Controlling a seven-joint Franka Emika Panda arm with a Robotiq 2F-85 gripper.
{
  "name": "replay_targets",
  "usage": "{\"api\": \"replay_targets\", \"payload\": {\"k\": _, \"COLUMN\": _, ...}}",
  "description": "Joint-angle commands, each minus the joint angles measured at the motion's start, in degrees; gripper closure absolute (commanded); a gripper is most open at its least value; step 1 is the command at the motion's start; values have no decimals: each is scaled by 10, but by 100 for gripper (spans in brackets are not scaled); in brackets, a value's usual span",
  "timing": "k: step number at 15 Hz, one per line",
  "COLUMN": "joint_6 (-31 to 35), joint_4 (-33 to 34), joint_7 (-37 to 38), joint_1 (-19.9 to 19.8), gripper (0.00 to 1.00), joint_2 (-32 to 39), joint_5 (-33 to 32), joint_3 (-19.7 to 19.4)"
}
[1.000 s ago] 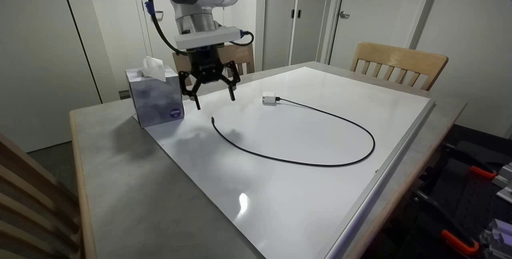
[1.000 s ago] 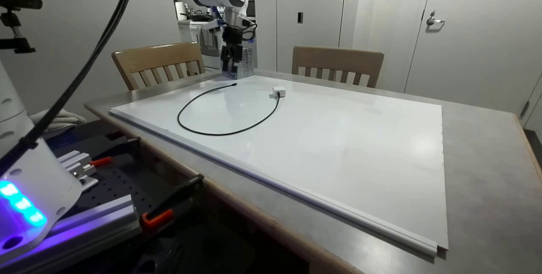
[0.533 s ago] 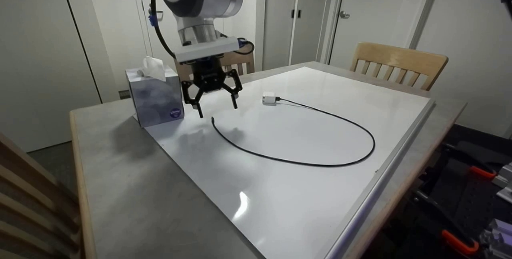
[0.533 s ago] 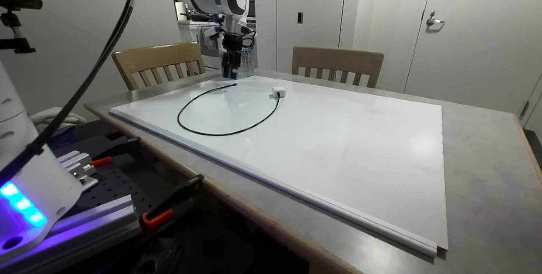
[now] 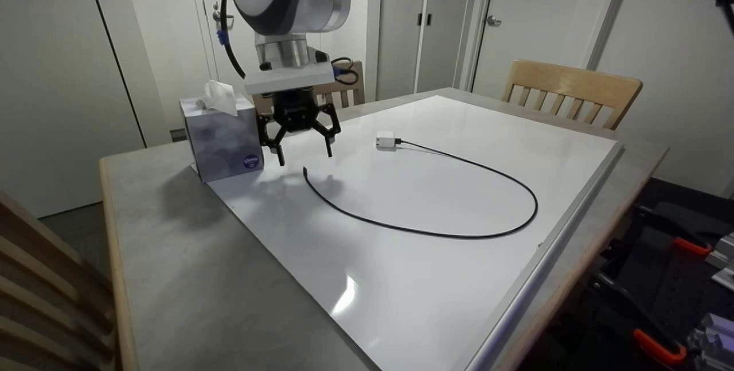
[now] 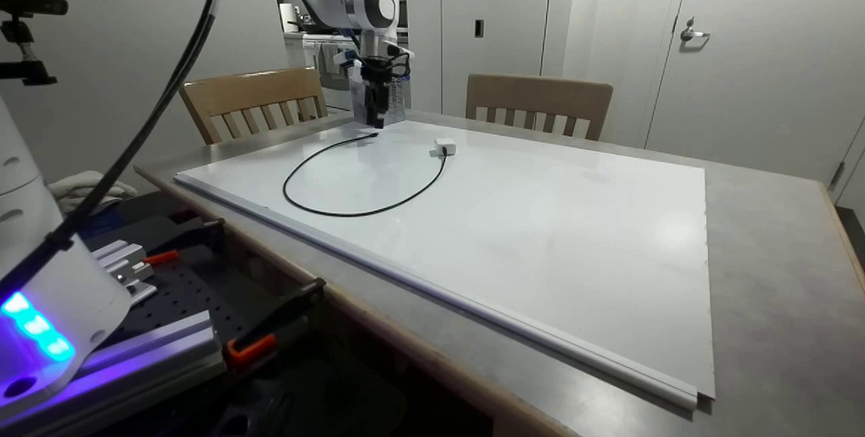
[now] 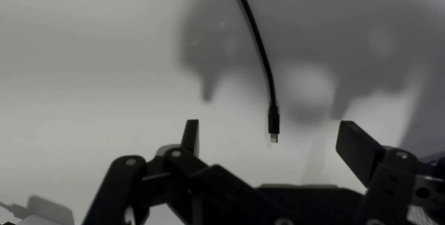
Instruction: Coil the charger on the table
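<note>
The charger lies on the table's (image 5: 436,296) glossy white panel as a wide open loop of black cable (image 5: 476,237). A white adapter block (image 5: 386,140) is at one end; in an exterior view the same block (image 6: 445,146) stands right of the cable (image 6: 351,215). My gripper (image 5: 305,159) hovers above the panel near the free end, pointing down. In the wrist view the dark plug (image 7: 274,120) with its metal tip appears between the widely spread fingers of the gripper (image 7: 269,121), below them and untouched. Nothing is held.
A purple tissue box (image 5: 223,139) with a tissue sticking out stands close beside my gripper. A raised metal rail (image 5: 550,256) runs along one side of the panel. Wooden chairs (image 6: 540,99) surround the table, and clamps with orange handles (image 6: 250,350) sit by the robot base.
My gripper has come down toward the panel, then shifted slightly toward the tissue box side and turned a little. The charger has not moved, and the fingers have stayed spread.
</note>
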Motion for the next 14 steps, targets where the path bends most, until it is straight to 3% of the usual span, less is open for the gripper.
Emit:
{"api": "replay_targets", "payload": {"k": 1, "joint_6": 18, "joint_4": -12, "joint_7": 5, "joint_1": 2, "gripper": 0, "joint_2": -2, "joint_5": -2, "joint_3": -2}}
{"api": "replay_targets", "payload": {"k": 8, "joint_6": 35, "joint_4": -24, "joint_7": 16, "joint_1": 9, "gripper": 0, "joint_2": -4, "joint_5": 0, "joint_3": -2}}
{"api": "replay_targets", "payload": {"k": 13, "joint_6": 59, "joint_4": -43, "joint_7": 31, "joint_1": 16, "gripper": 18, "joint_2": -5, "joint_5": 3, "joint_3": 0}}
{"api": "replay_targets", "payload": {"k": 14, "joint_6": 63, "joint_4": -46, "joint_7": 35, "joint_1": 17, "gripper": 15, "joint_2": -6, "joint_5": 3, "joint_3": 0}}
